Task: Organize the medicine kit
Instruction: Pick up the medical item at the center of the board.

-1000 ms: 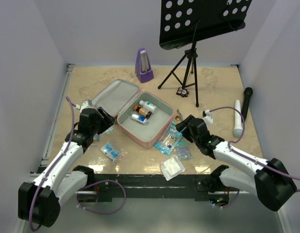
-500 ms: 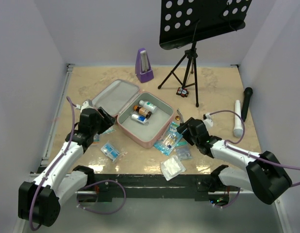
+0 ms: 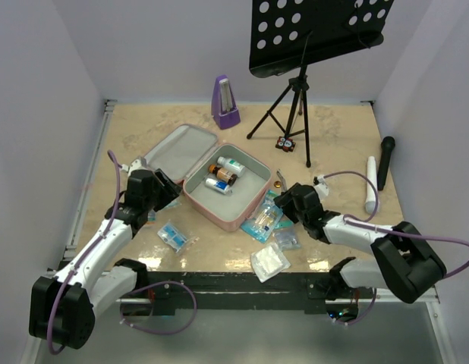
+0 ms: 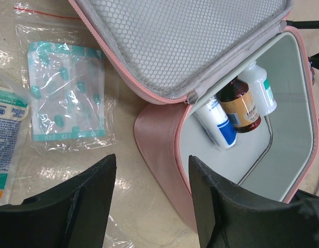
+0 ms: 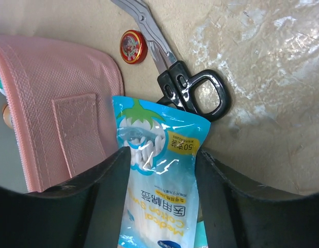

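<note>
Beige worktop (image 3: 333, 136) fills the view from above, with white walls all around. The medicine kit (image 3: 219, 214) lies open in the middle, just right of the left pincer (image 3: 165, 189) and just left of the right pincer (image 3: 283, 203). Three bottles (image 3: 223, 174) are already inside it. A small packet (image 3: 174, 236) lies nearer to me than the left pincer, and a white pad (image 3: 269, 260) lies nearer to me than the right one.

From the left wrist, the left pincer is wide and holds nothing. The kit's pink wall is right under it and the bottles are ahead of it. A bag of plasters (image 4: 66, 98) lies ahead on its left, just beside the lid (image 4: 190, 41).

From the right wrist, a blue bag of cotton swabs (image 5: 159, 175) lies between the right pincer's two fingers. I cannot tell if they pinch it yet. Black scissors (image 5: 193, 95) and a little red tin (image 5: 132, 46) lie just ahead, and the kit's corner is on its left.

I think the job is only partly done. The bottles are in, but the packets, scissors and tin are not yet in, and the lid is not closed.
</note>
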`<state>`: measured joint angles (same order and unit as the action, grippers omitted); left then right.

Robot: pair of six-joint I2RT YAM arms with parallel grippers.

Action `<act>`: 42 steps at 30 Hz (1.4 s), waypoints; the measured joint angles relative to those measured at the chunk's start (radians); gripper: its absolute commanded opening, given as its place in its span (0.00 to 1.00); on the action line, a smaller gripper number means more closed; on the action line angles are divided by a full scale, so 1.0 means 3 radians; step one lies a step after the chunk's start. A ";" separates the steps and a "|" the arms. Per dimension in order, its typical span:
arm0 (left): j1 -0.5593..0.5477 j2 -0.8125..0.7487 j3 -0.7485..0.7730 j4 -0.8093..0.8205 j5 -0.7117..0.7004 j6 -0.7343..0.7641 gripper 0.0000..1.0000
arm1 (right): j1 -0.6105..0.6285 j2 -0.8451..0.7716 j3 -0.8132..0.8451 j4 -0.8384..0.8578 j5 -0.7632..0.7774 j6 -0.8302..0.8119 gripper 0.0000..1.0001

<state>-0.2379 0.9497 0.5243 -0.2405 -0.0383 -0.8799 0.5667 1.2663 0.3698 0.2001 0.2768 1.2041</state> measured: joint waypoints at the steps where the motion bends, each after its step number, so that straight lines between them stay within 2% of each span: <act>1: 0.0000 -0.0001 0.0000 0.0000 0.0000 0.0000 0.62 | -0.0008 0.0033 0.0005 0.0034 -0.0011 -0.0008 0.50; 6: 0.0000 -0.0011 0.0000 0.0000 -0.0001 0.0000 0.62 | -0.0028 0.0108 0.0006 0.0086 -0.0031 -0.0057 0.30; 11: 0.0000 -0.0001 0.0000 0.0000 0.0000 0.0000 0.62 | -0.0038 0.0112 0.0003 0.0050 -0.0055 -0.0090 0.17; 15: 0.0000 0.0015 0.0000 0.0001 0.0000 0.0000 0.62 | -0.0038 0.0050 -0.0005 -0.0005 -0.0080 -0.0099 0.00; 19: 0.0000 0.0033 0.0000 0.0001 0.0000 0.0000 0.62 | -0.0038 -0.0108 -0.0009 -0.0114 -0.0108 -0.0111 0.00; 26: 0.0000 0.0058 0.0000 0.0003 0.0000 0.0000 0.62 | -0.0038 -0.0712 0.0013 -0.0520 -0.0056 -0.0178 0.00; 34: 0.0000 0.0061 0.0000 0.0003 0.0000 0.0000 0.62 | -0.0038 -0.1272 0.0331 -0.1063 0.0050 -0.0340 0.00; 38: 0.0000 0.0061 0.0000 0.0001 -0.0001 0.0000 0.62 | -0.0038 -0.1415 0.0521 -0.1160 0.0038 -0.0390 0.00; 42: 0.0000 0.0058 0.0000 0.0001 -0.0003 0.0000 0.62 | -0.0038 -0.1525 0.0621 -0.1007 -0.0099 -0.0401 0.00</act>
<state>-0.2379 0.9672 0.5243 -0.2401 -0.0391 -0.8799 0.5552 0.8089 0.5560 -0.1020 0.2470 1.0840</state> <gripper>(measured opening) 0.624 0.007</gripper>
